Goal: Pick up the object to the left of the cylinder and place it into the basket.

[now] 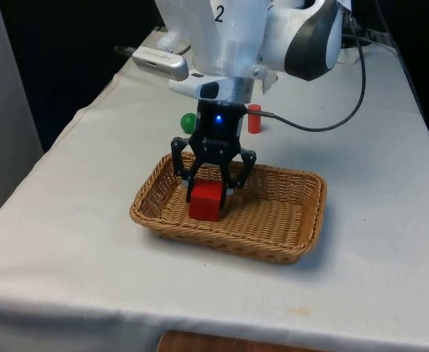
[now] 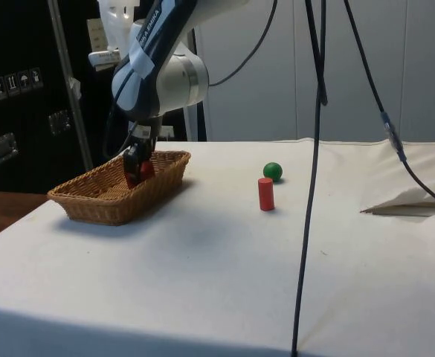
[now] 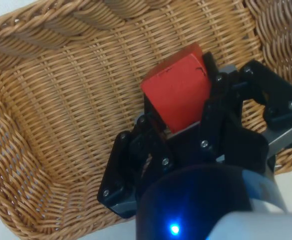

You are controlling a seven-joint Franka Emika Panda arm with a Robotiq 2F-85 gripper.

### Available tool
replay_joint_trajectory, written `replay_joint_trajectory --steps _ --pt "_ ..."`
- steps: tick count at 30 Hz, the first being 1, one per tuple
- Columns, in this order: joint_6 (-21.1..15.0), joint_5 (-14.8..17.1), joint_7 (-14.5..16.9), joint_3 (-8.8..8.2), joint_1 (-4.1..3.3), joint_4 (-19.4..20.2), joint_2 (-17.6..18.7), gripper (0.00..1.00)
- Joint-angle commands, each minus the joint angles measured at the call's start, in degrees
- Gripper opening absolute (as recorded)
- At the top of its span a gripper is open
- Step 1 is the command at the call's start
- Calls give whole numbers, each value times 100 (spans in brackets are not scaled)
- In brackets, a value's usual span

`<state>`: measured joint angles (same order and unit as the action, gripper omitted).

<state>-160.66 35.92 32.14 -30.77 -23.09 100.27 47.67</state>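
Gripper [image 1: 210, 192] clamped on red block [image 1: 205, 201], seemingly near basket [image 1: 302, 220] floor; lower gently, then release.

The front view looks down the length of the tabletop [image 1: 67, 242] from a raised spot at its near end, with the wicker basket [image 1: 273, 235] close and central. The side view sits lower at the tabletop's long edge, looking across it, the basket [image 2: 98, 204] off to one side and farther away. Both share the basket, red cylinder [image 1: 254, 119] [image 2: 265, 194] and green ball [image 1: 188, 121] [image 2: 273, 171], while the wrist view stares straight down into the basket [image 3: 61, 100] from very near.
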Motion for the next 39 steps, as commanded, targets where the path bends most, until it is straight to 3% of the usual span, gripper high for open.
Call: replay_joint_trajectory --steps 1,7,18,20,21,22,23,26,27,29,30,39 --pt "0 6 0 6 0 0 6 1" --pt "0 6 0 0 -6 0 6 1" --pt "92 -17 -86 -132 -92 6 -97 1" --pt "80 0 -63 -120 -74 -17 -92 11" --pt "103 -11 -92 -155 -103 6 -103 11" --pt "103 -11 -92 -160 -109 6 -103 19" --pt "103 -11 -97 -166 -115 6 -103 33" --pt "103 -11 -97 -172 -120 6 -109 61" --pt "103 -11 -103 -178 -126 6 -109 80" --pt "103 -11 -103 -183 -132 6 -109 97" --pt "86 0 -80 -160 -109 -17 -92 100" --pt "92 0 -80 -201 -138 -17 -103 100"
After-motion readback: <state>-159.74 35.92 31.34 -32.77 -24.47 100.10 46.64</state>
